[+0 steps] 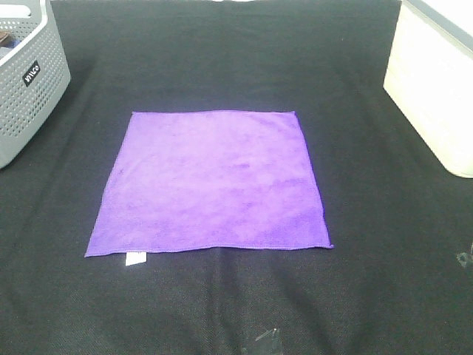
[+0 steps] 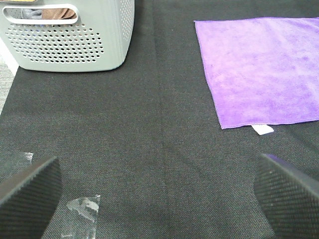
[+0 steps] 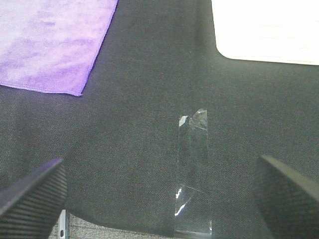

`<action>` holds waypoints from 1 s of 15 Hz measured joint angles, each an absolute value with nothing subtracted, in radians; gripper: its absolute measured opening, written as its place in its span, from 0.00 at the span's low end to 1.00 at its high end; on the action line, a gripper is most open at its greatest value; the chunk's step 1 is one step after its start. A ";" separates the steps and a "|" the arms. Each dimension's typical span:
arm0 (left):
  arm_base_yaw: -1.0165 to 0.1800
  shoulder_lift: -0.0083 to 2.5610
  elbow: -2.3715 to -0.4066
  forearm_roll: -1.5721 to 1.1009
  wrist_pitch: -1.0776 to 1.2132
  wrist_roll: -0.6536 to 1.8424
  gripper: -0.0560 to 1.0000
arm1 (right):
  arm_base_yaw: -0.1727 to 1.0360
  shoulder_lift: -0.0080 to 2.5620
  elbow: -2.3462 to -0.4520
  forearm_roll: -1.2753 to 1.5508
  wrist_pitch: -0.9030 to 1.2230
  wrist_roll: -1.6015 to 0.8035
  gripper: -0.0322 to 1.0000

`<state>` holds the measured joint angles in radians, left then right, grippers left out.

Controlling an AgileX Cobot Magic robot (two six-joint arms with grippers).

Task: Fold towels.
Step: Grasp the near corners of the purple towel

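1. Purple towel (image 1: 211, 181) lies flat, unfolded, centred on black table (image 1: 384, 281)
2. Left gripper (image 2: 159, 199) and right gripper (image 3: 159, 199): jaws wide apart, empty, short of its near edge
3. Folding unstarted; next, probably pinching both near corners

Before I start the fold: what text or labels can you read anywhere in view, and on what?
"VILCO", roughly; only "CO" is clear, the rest is blurred: black label on the grey basket.
White tag on the purple towel: too small to read.
White bin: no text visible.
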<state>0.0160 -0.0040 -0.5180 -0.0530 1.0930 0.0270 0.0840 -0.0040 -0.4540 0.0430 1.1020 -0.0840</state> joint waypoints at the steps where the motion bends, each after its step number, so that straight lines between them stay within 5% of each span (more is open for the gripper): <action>1: 0.016 -0.004 -0.518 -0.053 1.093 0.027 0.99 | 0.084 -0.004 -0.454 0.043 1.102 -0.084 0.96; 10: 0.016 0.001 -0.520 -0.062 1.094 0.027 0.99 | 0.084 0.000 -0.466 0.083 1.106 -0.083 0.96; 15: 0.002 0.573 -0.769 0.031 1.166 0.020 0.96 | 0.084 0.527 -0.611 0.211 1.052 -0.013 0.96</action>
